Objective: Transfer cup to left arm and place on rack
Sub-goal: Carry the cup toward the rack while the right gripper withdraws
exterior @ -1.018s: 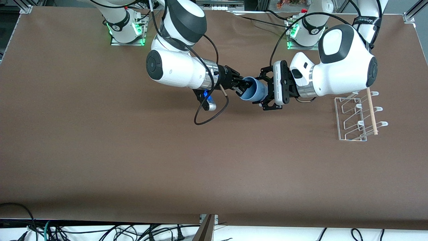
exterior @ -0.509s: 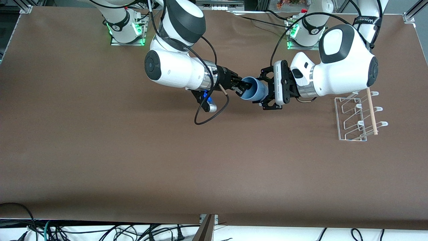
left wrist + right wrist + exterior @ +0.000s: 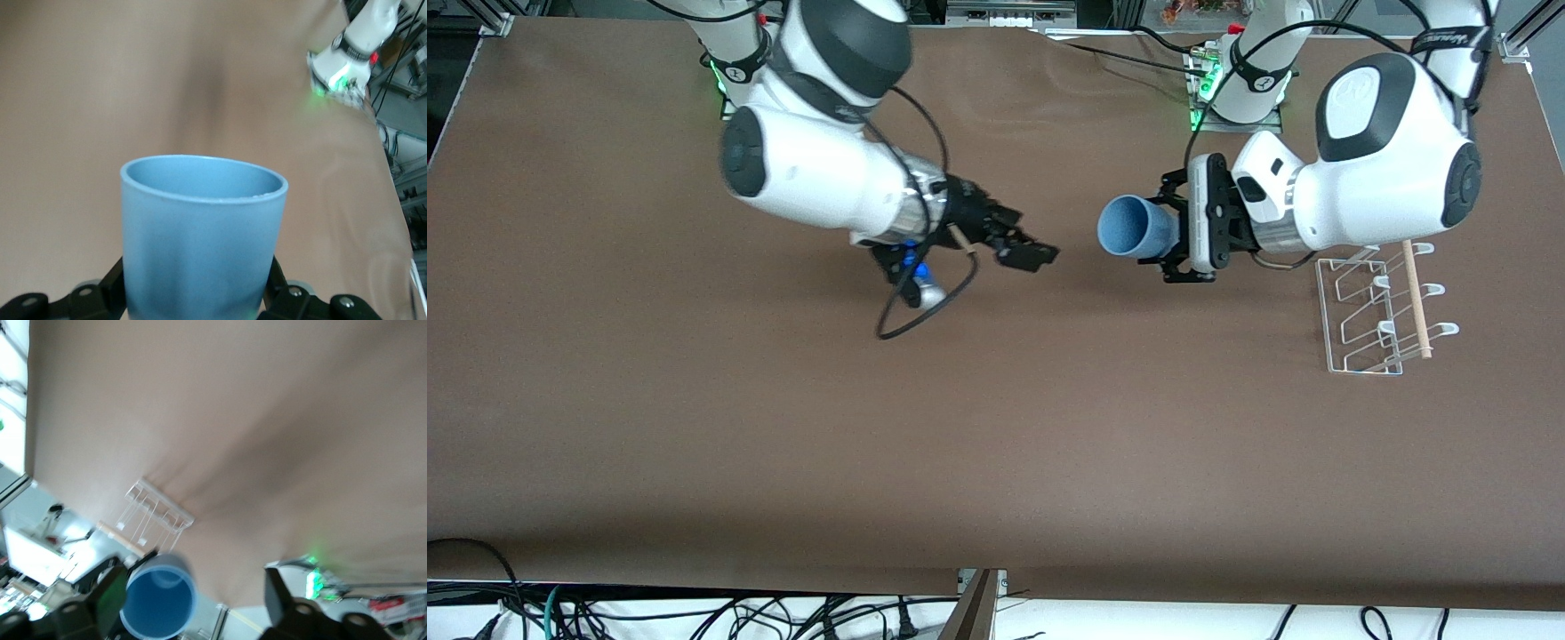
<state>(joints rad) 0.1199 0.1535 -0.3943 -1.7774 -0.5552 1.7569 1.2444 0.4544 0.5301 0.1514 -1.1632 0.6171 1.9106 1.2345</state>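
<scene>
The light-blue cup (image 3: 1132, 228) lies on its side in the air, held in my left gripper (image 3: 1170, 232), which is shut on its base end; its open mouth faces the right arm. In the left wrist view the cup (image 3: 203, 233) fills the space between the black fingers (image 3: 112, 288). My right gripper (image 3: 1039, 256) is open and empty, clear of the cup's mouth, over bare table. The right wrist view shows its fingers (image 3: 275, 592) spread wide, with the cup (image 3: 160, 605) farther off. The white wire rack (image 3: 1369, 311) stands at the left arm's end of the table.
A light wooden rod (image 3: 1416, 298) lies across the rack. The rack also shows in the right wrist view (image 3: 159, 510). A black cable loop (image 3: 916, 311) hangs under the right wrist. The two arm bases (image 3: 1232, 89) stand along the table's edge farthest from the front camera.
My right gripper has let go of the cup and drawn back toward the right arm's end. My left gripper has kept the cup and shifted a little toward the rack.
</scene>
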